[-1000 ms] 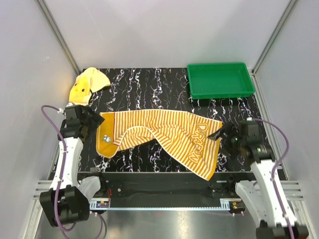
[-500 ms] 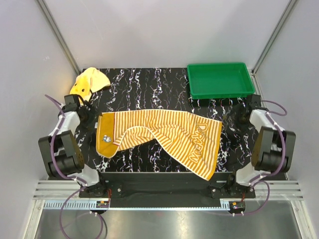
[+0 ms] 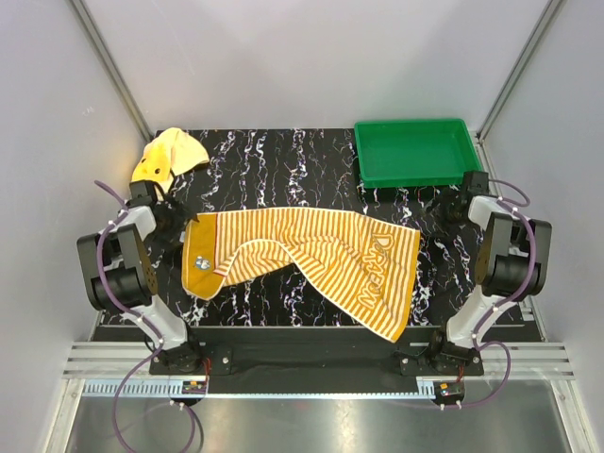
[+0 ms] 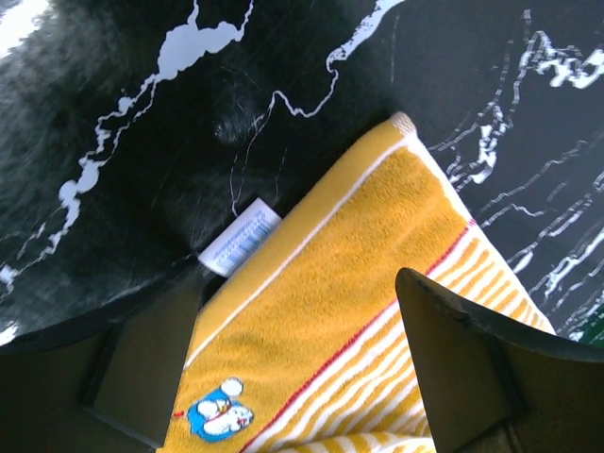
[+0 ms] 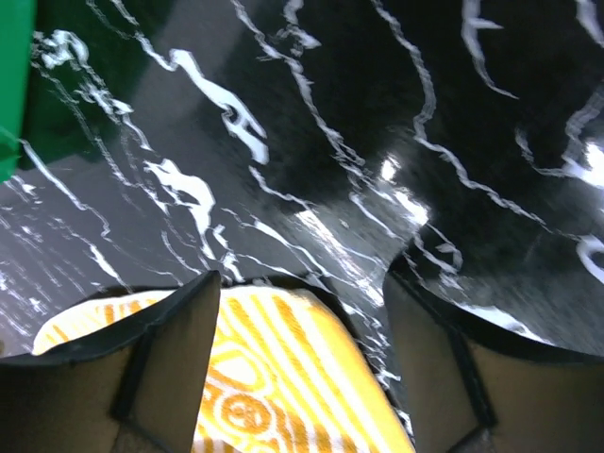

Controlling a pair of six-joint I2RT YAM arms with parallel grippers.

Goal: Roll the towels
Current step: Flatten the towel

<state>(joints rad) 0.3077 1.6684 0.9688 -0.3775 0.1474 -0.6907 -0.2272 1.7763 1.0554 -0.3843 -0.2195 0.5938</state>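
Marbled black desk (image 3: 283,170), orange-striped towel (image 3: 311,250) lying crooked.
Both spread, left tool (image 4: 297,302) and right tool (image 5: 302,283) flank its ends, likely to straighten it.

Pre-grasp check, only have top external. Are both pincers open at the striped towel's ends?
Observer: Left wrist shows the left pincer open, the plain orange end of the striped towel showing between its fingers.
Operator: Right?
Observer: Right pincer open too; the lettered corner lies between its fingers, ungripped.
Operator: Anything snaggy at the left?
Observer: A white care label sticks out from under the towel's edge.
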